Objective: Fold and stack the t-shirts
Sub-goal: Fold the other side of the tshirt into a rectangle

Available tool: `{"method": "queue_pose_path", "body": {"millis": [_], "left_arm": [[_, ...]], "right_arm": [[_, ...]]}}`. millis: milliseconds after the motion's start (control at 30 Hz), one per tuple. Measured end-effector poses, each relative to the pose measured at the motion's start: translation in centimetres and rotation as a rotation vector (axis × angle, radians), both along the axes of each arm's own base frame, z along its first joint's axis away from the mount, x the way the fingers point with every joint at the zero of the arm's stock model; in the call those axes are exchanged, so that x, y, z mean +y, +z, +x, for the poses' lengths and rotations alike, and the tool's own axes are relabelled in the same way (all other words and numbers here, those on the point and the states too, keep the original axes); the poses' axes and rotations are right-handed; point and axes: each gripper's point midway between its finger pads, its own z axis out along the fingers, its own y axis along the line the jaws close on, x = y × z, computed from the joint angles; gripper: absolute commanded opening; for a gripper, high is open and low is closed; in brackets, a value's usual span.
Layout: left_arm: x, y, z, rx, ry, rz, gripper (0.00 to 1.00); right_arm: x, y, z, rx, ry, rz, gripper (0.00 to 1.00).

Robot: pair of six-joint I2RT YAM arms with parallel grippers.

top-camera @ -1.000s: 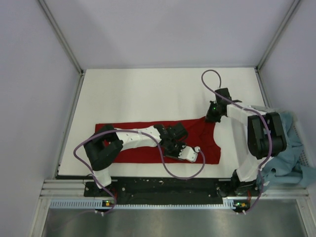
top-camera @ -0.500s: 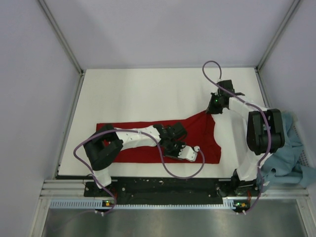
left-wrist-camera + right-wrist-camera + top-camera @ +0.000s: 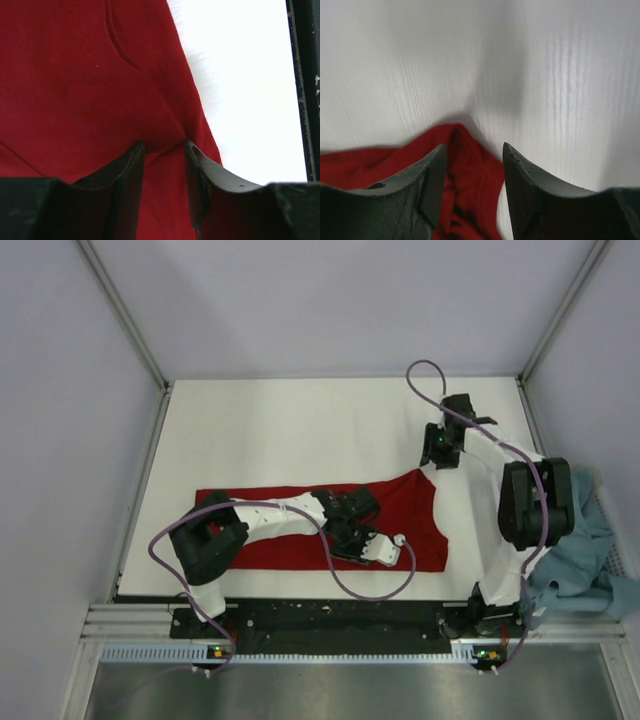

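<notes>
left pincer (image 3: 162, 145) pinches the red t-shirt (image 3: 412, 512) at its near edge; right pincer (image 3: 474, 150) grips its far corner.

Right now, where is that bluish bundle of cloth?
In the top view, the bluish bundle lies crumpled at the far right, past the white table's right edge, beside the right arm and apart from the red shirt.

Bright even light, soft shadows, blurred wrist foregrounds
</notes>
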Motion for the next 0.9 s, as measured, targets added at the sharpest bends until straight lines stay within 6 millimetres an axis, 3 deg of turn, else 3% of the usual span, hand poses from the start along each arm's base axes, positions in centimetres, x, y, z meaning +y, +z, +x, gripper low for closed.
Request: {"method": "queue_pose_path", "body": {"millis": [167, 300, 533, 833, 900], "left_arm": [[-0.3, 1.3, 0.5, -0.017, 0.016, -0.008, 0.47], [-0.7, 2.3, 0.7, -0.032, 0.020, -0.032, 0.48], [-1.1, 2.4, 0.2, -0.004, 0.002, -0.048, 0.49], [-0.6, 0.9, -0.3, 0.021, -0.006, -0.022, 0.41], [-0.2, 0.6, -0.5, 0.031, -0.009, -0.014, 0.32]], "right_arm": [[-1.6, 4.1, -4.4, -0.080, -0.064, -0.040, 0.44], [-1.6, 6.0, -9.4, -0.121, -0.114, -0.018, 0.29], [2.1, 1.5, -18.5, 0.048, -0.111, 0.092, 0.31], [4.7, -1.4, -22.8, 0.174, -0.116, 0.203, 0.35], [4.6, -2.4, -23.4, 0.209, -0.130, 0.198, 0.28]]}}
